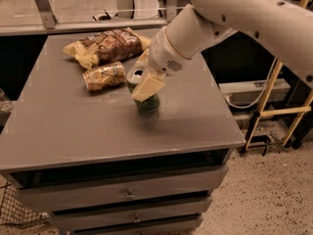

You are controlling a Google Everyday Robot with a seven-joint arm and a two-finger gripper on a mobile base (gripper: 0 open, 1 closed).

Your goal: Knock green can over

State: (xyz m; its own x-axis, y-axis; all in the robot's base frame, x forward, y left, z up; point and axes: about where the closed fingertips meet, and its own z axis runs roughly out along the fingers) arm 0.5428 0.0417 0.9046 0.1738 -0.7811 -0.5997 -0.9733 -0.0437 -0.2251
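The grey bench shows its front edge first, with drawers below it and a wire basket at the lower left by the speckled floor. A little past the middle of the benchtop stands the green can, its silver top seeming to lean slightly toward the left of the picture. The gripper is right at the can. Its pale fingers are closed, one lying across the near side of the can and the other behind it, so the can sits between them. The can's lettering is covered and cannot be read.

Just beyond and to the left lies a small yellow-brown snack bag, close to the can. Behind it lies a larger brown bag; neither bag's print is legible. The white arm comes in from the upper right. A yellow frame stands off the bench's right side.
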